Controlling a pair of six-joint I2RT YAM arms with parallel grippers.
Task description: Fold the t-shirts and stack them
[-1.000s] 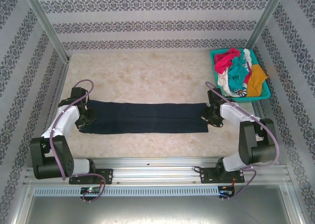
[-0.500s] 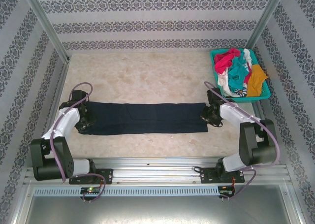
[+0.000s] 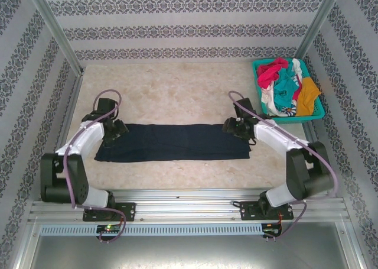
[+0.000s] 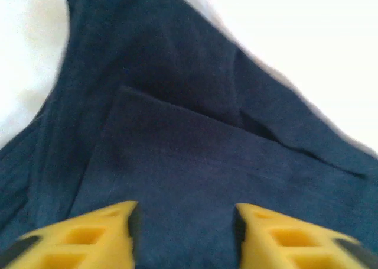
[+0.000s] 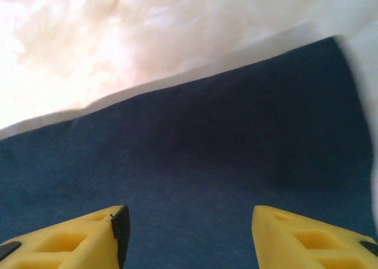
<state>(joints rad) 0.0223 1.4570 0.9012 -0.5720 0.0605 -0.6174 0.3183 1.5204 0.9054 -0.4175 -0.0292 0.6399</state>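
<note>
Nearest, across the middle of the desk (image 3: 177, 174), the navy t-shirt (image 3: 171, 143) lay as a long narrow strip running 9 to 3 o'clock. Its sides looked already turned in, w/ layered flaps in the left wrist view. So approx. the first stage of shirt no. 1 was done. The strip wasn't yet folded end to end, and nothing was stacked.

The left end effector (image 3: 116, 129) sat over the strip's 9 o'clock end by the far edge, yellow fingers (image 4: 88, 233) spread wide, gripping nothing. The right end effector (image 3: 231, 127) hung over the 3 o'clock end, likewise wide apart and empty. Contact w/ the cloth couldn't be told.

Farthest, at 1 o'clock, the basket (image 3: 295, 119) held the other shirts (image 3: 283, 83) (red-pink, teal, white, mustard) in a heap, so most of the job was left.
</note>
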